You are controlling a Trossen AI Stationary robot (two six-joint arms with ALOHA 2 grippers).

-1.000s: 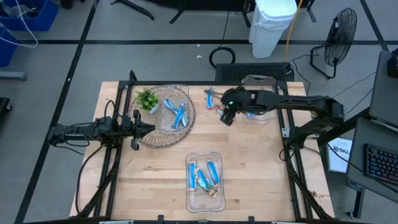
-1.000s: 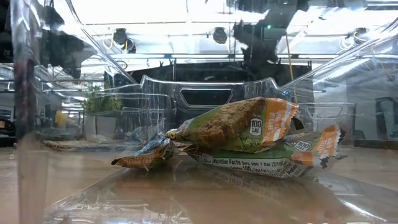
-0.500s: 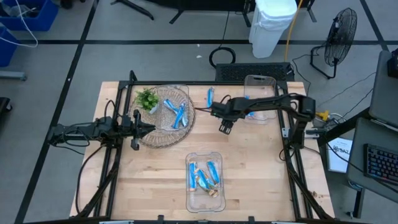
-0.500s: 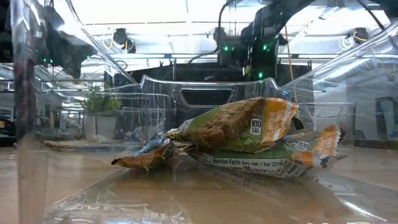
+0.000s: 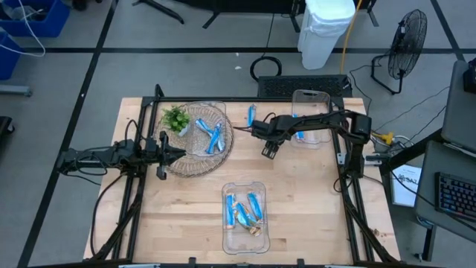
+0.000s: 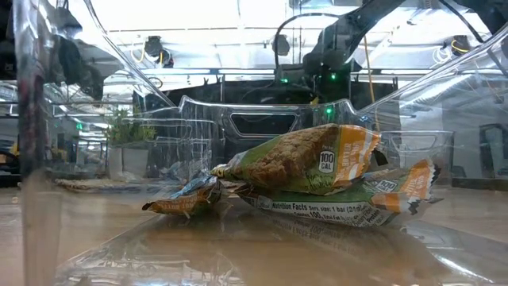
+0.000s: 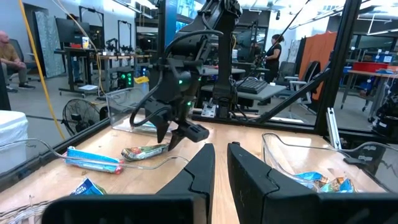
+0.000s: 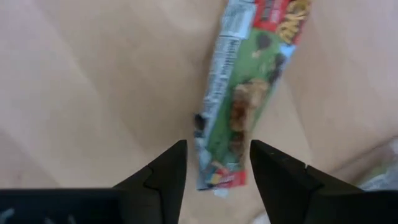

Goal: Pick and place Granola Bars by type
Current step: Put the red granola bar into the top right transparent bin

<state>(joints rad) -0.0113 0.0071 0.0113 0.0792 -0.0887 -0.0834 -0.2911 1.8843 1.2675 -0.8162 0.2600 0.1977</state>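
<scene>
Right hand [image 8: 214, 163] hangs open and empty over a green-wrapped granola bar [image 8: 245, 106] with red-and-orange end, lying flat on the counter [image 8: 93, 93] straight ahead between its fingertips. Left hand [image 7: 220, 163], fingers nearly together, holds nothing beside the wicker basket [image 5: 195, 160].

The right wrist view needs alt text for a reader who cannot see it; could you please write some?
Seen from the wrist, the right hand hangs open over a green-wrapped granola bar lying flat on the wooden table, its two dark fingers on either side of the bar's near end, not yet gripping it.
</scene>
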